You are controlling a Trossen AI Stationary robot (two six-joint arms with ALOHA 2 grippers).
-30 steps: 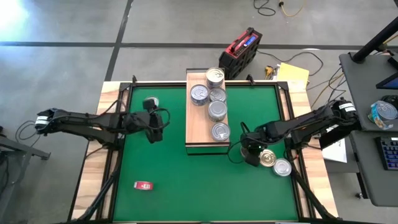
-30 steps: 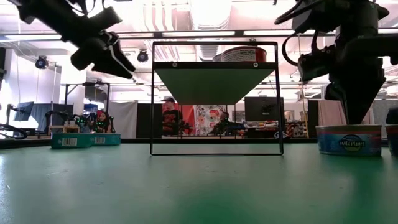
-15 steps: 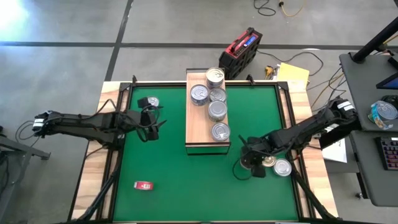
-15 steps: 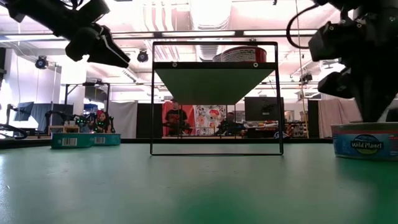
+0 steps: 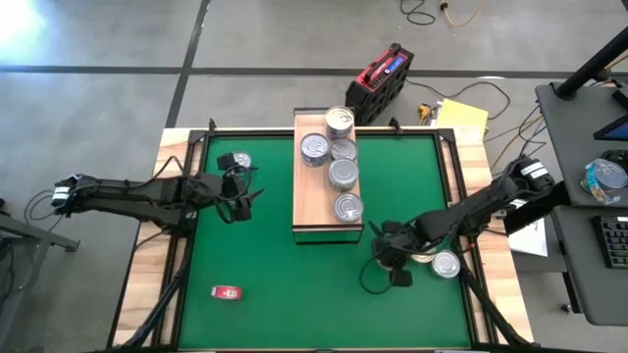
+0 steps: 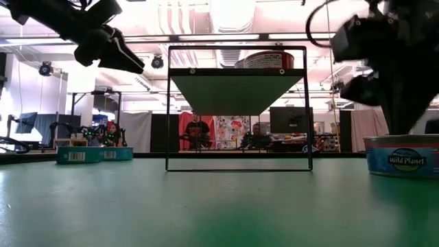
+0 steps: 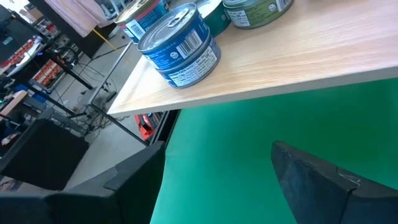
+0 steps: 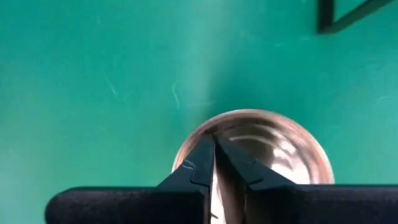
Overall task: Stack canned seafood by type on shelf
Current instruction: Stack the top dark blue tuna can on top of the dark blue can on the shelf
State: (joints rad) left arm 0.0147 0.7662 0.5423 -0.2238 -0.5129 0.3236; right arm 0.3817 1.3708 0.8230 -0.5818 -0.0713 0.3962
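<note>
Right gripper [image 8: 214,163] pinched shut over a gold tin [image 8: 273,146], maybe touching its lid, tin half hidden, left gripper [image 5: 238,199] wide open and empty, at least six tins [image 5: 335,175] on the shelf [image 5: 312,211].

Workshop room around the table

The grey concrete floor [image 5: 265,39] has dark lines, cables and a red-black case [image 5: 385,75]. A dark desk [image 5: 587,167] with a keyboard [image 5: 614,241] stands at one side. Behind, bright ceiling lights [image 6: 230,14], monitors [image 6: 287,118] and two people [image 6: 195,130].
</note>
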